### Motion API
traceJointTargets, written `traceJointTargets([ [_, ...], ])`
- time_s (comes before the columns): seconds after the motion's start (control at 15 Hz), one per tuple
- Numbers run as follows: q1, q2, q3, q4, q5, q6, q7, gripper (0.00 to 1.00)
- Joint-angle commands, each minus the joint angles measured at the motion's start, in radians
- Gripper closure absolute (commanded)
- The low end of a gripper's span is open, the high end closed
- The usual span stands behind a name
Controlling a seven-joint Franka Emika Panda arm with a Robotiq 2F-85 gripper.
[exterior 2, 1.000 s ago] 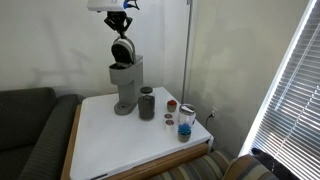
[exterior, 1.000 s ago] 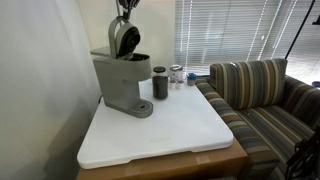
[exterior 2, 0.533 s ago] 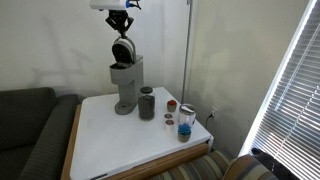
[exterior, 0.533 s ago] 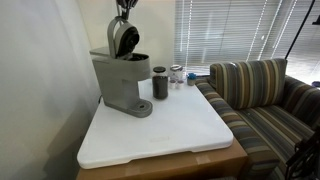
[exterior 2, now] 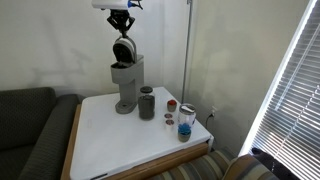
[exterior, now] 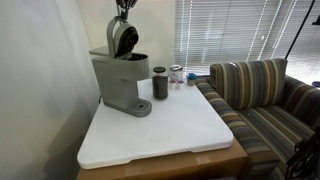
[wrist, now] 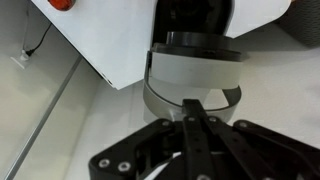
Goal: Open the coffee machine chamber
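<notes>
The grey coffee machine point(exterior: 118, 85) stands at the back of the white table point(exterior: 165, 130); it also shows in an exterior view point(exterior 2: 126, 88). Its chamber lid point(exterior: 124, 39) is swung up and stands nearly upright, with the dark pod cavity point(exterior: 137, 57) exposed below it. My gripper point(exterior: 125, 9) hangs straight above the raised lid point(exterior 2: 123, 50), its tips at the lid's top edge. In the wrist view the gripper point(wrist: 193, 103) has its two fingers pressed together, over the grey lid rim point(wrist: 165, 88). I see nothing held between them.
A dark cylindrical jar point(exterior: 160, 83) stands just beside the machine, with small jars point(exterior: 177, 75) behind it near the window. A blue-filled jar point(exterior 2: 185, 122) sits by the table edge. A striped sofa point(exterior: 265, 100) borders one side, a dark sofa point(exterior 2: 25, 130) another. A wall stands close behind the machine.
</notes>
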Motion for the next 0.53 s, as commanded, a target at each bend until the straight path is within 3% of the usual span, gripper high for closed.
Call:
traceJointTargets([
  [0.0,-0.012,0.013,-0.01,-0.021,-0.001,-0.004,0.01,1.0],
  [0.47,-0.007,-0.099,-0.032,-0.172,-0.023,-0.004,0.07,1.0],
])
